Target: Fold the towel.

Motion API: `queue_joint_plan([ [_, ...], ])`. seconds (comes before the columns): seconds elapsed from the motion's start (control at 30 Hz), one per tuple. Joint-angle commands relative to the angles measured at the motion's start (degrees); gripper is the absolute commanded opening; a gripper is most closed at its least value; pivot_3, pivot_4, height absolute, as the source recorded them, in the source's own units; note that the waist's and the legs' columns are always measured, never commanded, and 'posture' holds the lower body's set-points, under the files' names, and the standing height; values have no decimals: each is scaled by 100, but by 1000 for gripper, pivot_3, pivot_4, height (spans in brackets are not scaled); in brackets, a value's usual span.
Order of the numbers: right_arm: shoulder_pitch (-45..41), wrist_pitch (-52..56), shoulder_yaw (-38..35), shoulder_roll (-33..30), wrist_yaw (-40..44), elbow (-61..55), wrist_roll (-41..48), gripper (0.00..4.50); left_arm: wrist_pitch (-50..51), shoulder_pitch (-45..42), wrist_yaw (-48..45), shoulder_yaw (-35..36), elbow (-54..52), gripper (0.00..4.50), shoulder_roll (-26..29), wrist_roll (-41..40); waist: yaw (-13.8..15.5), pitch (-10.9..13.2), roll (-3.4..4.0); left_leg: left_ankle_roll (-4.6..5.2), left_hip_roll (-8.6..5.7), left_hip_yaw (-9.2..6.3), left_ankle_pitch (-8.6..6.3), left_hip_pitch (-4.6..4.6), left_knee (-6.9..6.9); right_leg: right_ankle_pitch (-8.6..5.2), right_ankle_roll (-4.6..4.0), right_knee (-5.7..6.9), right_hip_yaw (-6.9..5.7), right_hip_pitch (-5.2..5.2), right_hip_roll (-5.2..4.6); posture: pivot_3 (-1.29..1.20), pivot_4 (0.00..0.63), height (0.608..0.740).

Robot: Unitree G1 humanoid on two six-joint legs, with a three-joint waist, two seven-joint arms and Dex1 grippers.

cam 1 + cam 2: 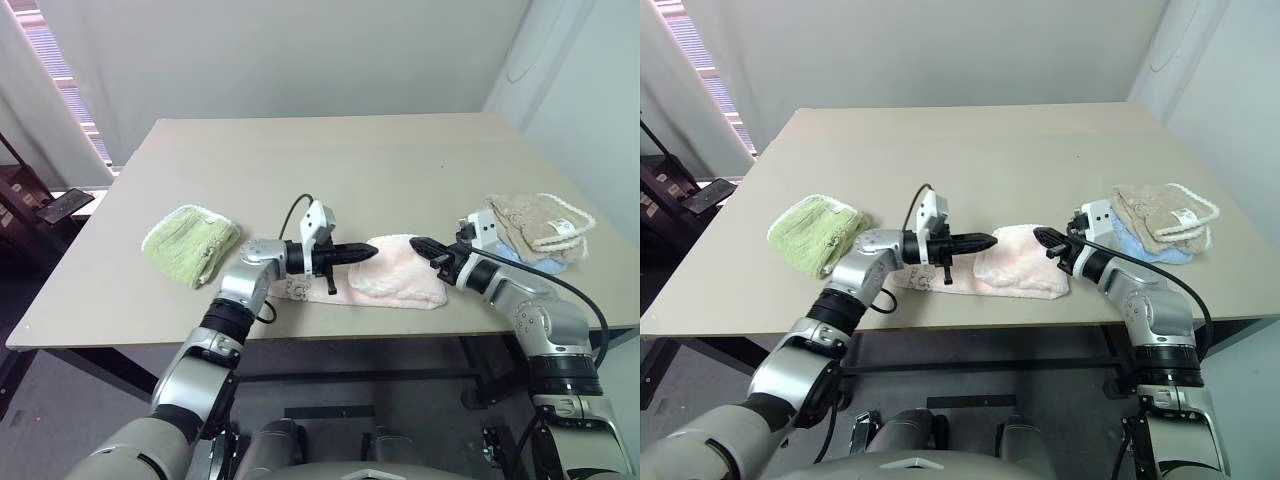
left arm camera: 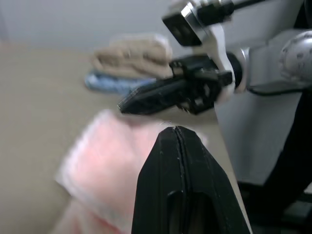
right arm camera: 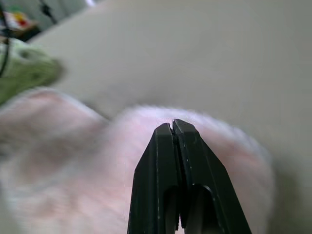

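Observation:
The pale pink towel [image 1: 400,275] lies in a folded bundle near the table's front edge, with a flatter part [image 1: 300,290] running out under my left arm. My left gripper [image 1: 370,251] points sideways across the towel's left end, its black fingers [image 2: 170,161] pressed shut with nothing between them. From the other side, my right gripper [image 1: 418,244] reaches over the towel's right end, also shut and empty [image 3: 172,124]. The two tips face each other just above the cloth [image 3: 97,161].
A folded green terry cloth [image 1: 190,243] sits to the left on the beige table [image 1: 340,160]. At the right edge a beige towel with white trim [image 1: 538,220] lies on a light blue cloth [image 1: 535,262]. A cable trails from each wrist.

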Motion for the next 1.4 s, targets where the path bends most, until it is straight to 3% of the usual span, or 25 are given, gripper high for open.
queue_joint_plan([
  [0.03,-107,-237,-9,109,-90,303,-204,56,-518,-344,291,-162,707,0,-355,447,4,1,-1,0,0,0,0,0,2,1,2,0,0,1,-1,0,0,737],
  [0.33,95,-458,695,176,-203,787,-1160,56,-1396,-301,875,-557,2137,0,-721,1547,-9,-9,-2,0,1,-1,0,10,5,10,18,12,0,4,2,0,0,737],
  [0.47,-37,-515,576,228,-226,904,-1155,56,-1664,-306,1036,-426,2233,0,-732,1645,-15,-13,-7,-15,1,-1,-12,92,-8,-2,-2,-6,-1,73,-4,0,0,737],
  [0.57,-106,-501,475,237,-159,879,-1055,0,-1578,-342,900,-147,2143,588,-782,1382,-13,-13,-8,-15,1,-1,-12,92,-5,1,3,-5,-2,75,-6,0,0,737],
  [0.63,-130,-369,325,234,-13,725,-823,0,-1331,-353,705,58,1917,1272,-766,1131,-13,-13,-8,-14,1,-1,-12,91,-4,2,5,-3,-3,72,-6,0,0,737],
  [0.73,88,97,211,146,533,34,-246,597,-1087,-187,369,125,1268,2307,-580,970,-13,-13,-7,-1,1,-1,-3,76,-2,4,7,4,-2,71,-3,0,0,737],
  [0.93,288,643,-413,-9,731,-1146,675,2821,565,469,147,496,-1380,4500,185,137,-31,-11,-4,1,5,-1,-2,67,-10,14,26,6,5,52,2,0,0,737],
  [1.1,285,1090,-647,-305,864,-1882,1256,4490,2121,925,837,1060,-3149,4500,884,-531,-20,-11,-4,-11,6,-2,-9,70,-12,2,5,3,7,57,-1,0,0,737],
  [1.37,-167,1144,-278,-113,575,-1699,1122,4490,4796,1212,3078,1295,-4291,4500,1589,-48,-18,-9,-6,-15,5,-2,-12,79,-9,3,4,2,5,56,-3,0,0,737],
  [1.4,-218,1116,-201,-88,568,-1644,1071,4490,5211,1253,2853,1163,-4427,4500,1934,-169,-28,-8,-8,-15,6,-2,-12,81,-10,4,4,3,5,52,-1,0,0,737],
])
